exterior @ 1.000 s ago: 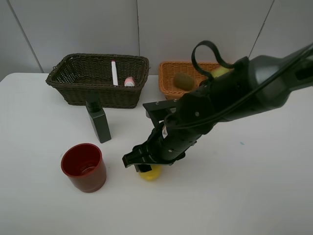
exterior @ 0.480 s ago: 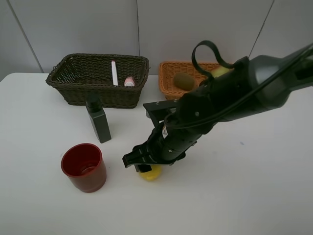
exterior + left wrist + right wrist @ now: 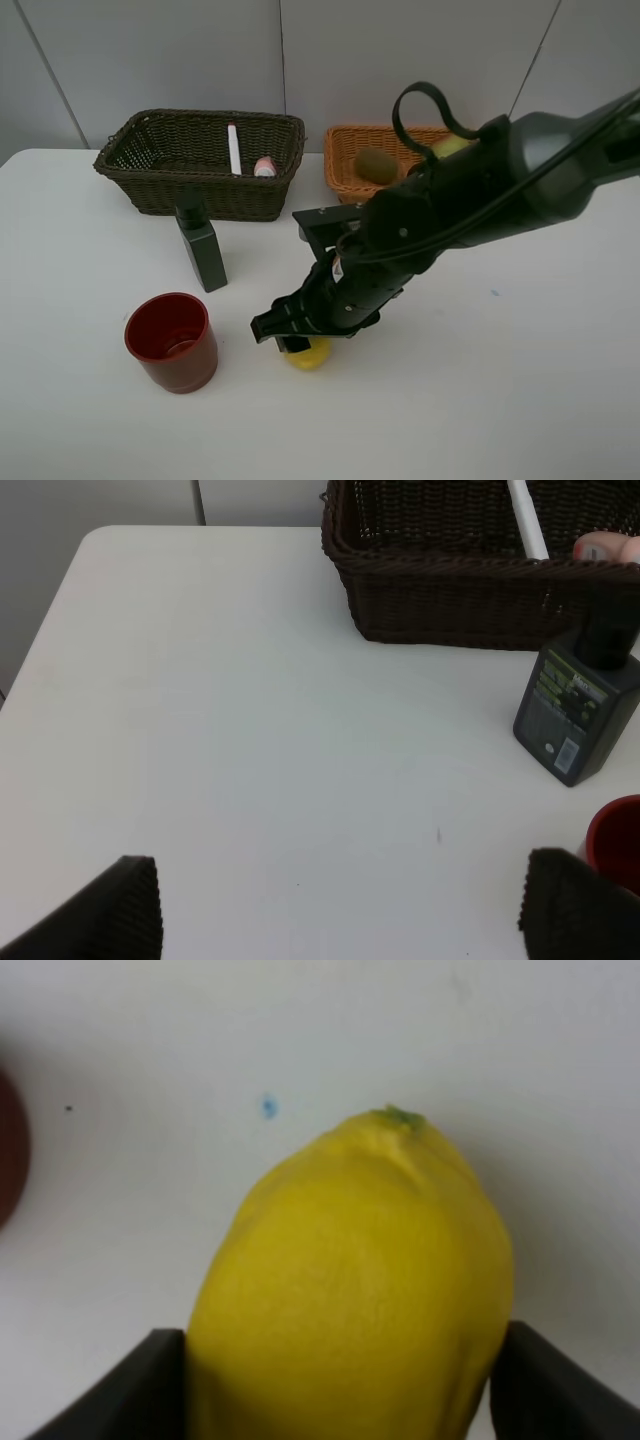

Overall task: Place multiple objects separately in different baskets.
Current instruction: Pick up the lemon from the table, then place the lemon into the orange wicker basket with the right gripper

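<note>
While scanning left to right, seeing basically zero change versus a second back.

Starting with the left gripper: idling above bare table, spread wide, gripping nothing.

Passing the cup and bottle next, both standing upright on the table, not yet binned. Noting the marker and pink bottle lying in the dark basket just behind.

Reaching the middle, finding the right gripper still pinching the lemon from both sides. Same pose, same spot, and apparently resting on the table a little right of the cup.

Ending at the tan basket, holding the kiwi and pear.

Reading the standstill as a grip settling, not a lift starting. Guessing the lemon is heading for the tan basket with the other fruit.
</note>
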Tool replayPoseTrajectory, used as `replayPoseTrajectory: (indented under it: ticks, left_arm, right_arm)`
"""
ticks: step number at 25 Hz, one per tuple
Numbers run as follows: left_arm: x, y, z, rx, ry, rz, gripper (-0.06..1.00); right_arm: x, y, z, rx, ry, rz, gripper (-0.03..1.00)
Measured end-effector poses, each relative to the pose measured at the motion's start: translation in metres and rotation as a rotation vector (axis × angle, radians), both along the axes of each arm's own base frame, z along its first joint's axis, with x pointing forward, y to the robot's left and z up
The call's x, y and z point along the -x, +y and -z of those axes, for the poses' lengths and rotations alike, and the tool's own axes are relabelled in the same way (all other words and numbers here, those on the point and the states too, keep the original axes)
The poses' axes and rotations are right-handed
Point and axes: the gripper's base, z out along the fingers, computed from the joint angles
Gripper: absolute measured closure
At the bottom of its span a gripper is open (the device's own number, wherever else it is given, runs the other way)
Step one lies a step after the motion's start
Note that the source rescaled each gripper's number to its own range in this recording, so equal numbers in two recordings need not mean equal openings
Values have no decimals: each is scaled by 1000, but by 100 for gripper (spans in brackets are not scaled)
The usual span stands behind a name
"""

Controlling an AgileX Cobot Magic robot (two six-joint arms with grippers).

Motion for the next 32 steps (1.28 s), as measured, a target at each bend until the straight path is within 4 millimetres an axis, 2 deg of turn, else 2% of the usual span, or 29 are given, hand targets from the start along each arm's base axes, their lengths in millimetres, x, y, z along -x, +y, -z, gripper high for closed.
replayPoseTrajectory:
  ticks: [4,14,19,26,32]
  left_arm:
    - [0,0,0,0,0,0,1]
    - [0,0,0,0,0,0,1]
    - [0,0,0,0,0,0,1]
    - [0,0,0,0,0,0,1]
    - [0,0,0,0,0,0,1]
  right_arm:
    - [1,-1,-8,-6,-4,-1,37]
    - [6,-8,-61,-85,-100,-22,37]
    - [7,-14,-81,-108,-163,-27,37]
    - [-10,-36,-97,-113,-220,35,37]
    - [-36,-68,-115,-99,-301,122,37]
